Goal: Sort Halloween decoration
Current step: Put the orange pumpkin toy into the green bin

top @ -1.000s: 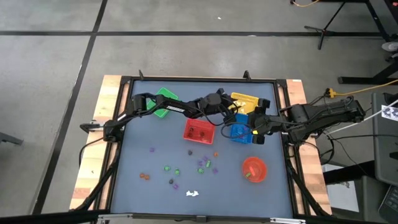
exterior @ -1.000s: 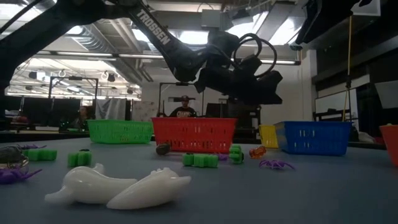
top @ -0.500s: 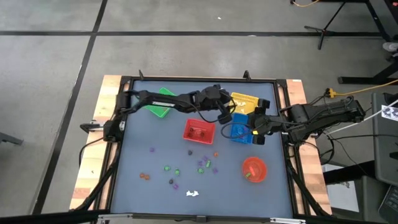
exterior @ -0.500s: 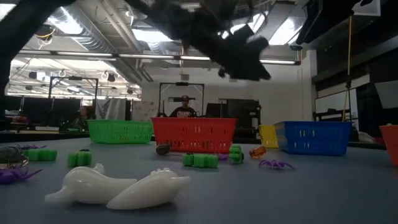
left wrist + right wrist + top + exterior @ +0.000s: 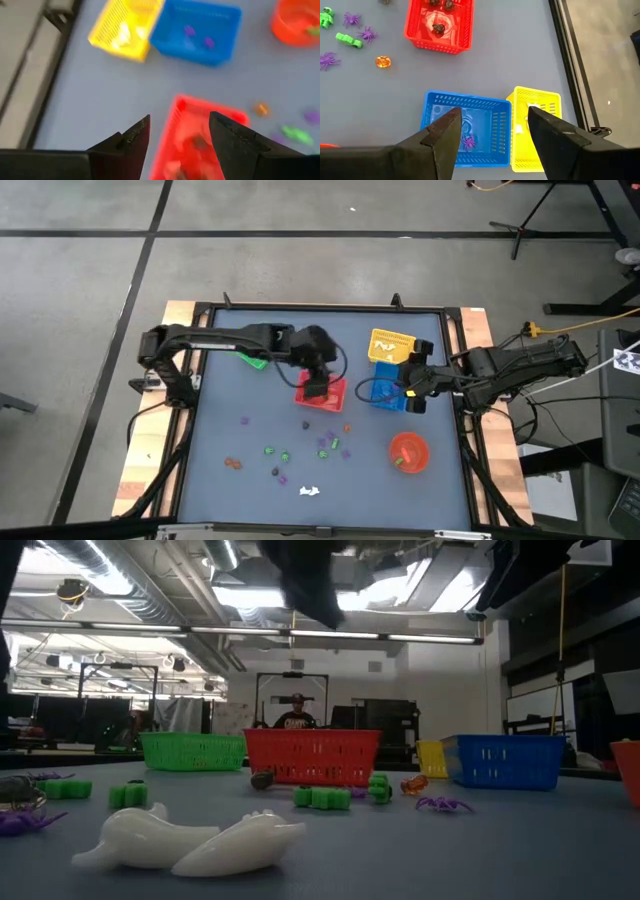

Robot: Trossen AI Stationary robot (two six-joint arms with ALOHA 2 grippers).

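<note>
The Halloween decoration is small trinkets scattered on the blue-grey table: green ones (image 5: pixel 283 453), purple ones (image 5: pixel 336 443), orange ones (image 5: pixel 232 464) and a white one (image 5: pixel 310 491) near the front edge. My left gripper (image 5: pixel 316 390) hangs open above the red basket (image 5: pixel 336 399), with nothing between its fingers (image 5: pixel 226 137). Dark trinkets lie in that basket (image 5: pixel 439 27). My right gripper (image 5: pixel 406 384) waits open above the blue basket (image 5: pixel 470 115), which holds purple trinkets (image 5: pixel 468 141).
A yellow basket (image 5: pixel 392 344) stands at the far side beside the blue one. A green basket (image 5: pixel 254 360) lies partly under my left arm. A round red bowl (image 5: pixel 408 452) sits near the right front. A person (image 5: pixel 295 718) shows in the room behind the table.
My left gripper has drawn back from over the blue and yellow baskets toward the table's left, risen toward the low view's top, and tipped further downward. It now hangs over the red basket. My right arm has kept still.
</note>
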